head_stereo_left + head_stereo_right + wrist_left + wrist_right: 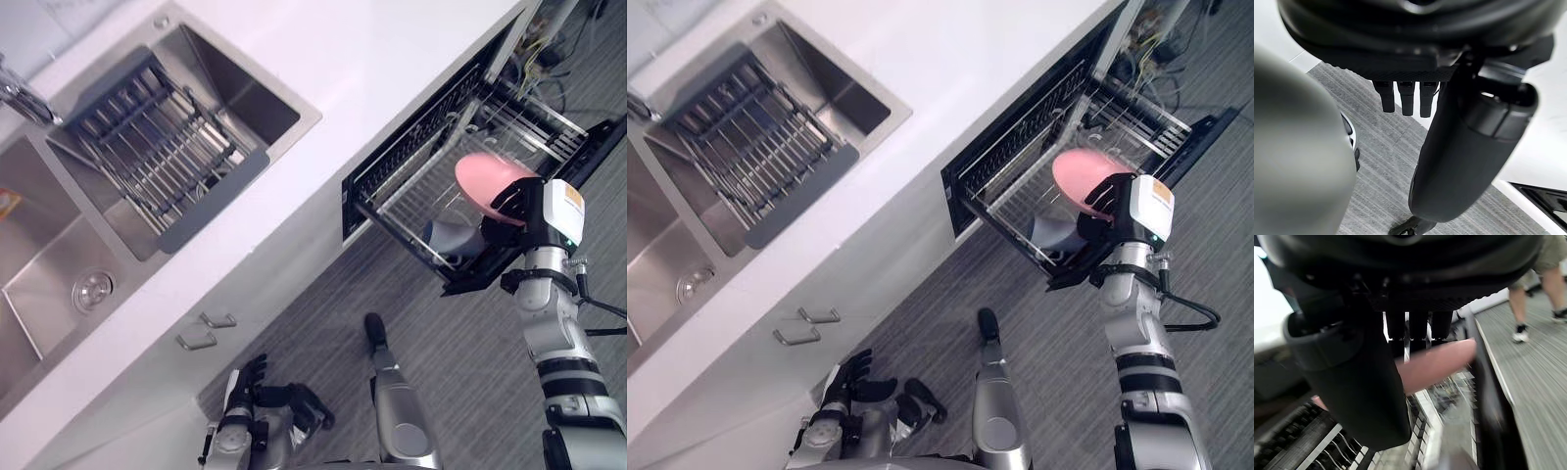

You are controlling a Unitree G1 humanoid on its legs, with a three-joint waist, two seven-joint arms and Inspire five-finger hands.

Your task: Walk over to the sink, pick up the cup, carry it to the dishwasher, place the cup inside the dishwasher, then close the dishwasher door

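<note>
My right hand [516,203] is shut on a pink cup [488,180] and holds it just above the pulled-out wire rack [416,201] of the open dishwasher [1019,147]. In the right wrist view the pink cup [1437,363] lies between the thumb [1352,387] and the fingers [1410,324], over the rack's wires. The dishwasher door [598,142] hangs open under the rack. My left hand [245,377] hangs low by the cabinet front, fingers relaxed and holding nothing.
A grey object [451,237] sits in the rack below the cup. The steel sink [59,274] with a dish rack [157,147] and tap [24,98] lies left along the white counter [372,59]. A person's legs [1533,289] stand beyond the dishwasher.
</note>
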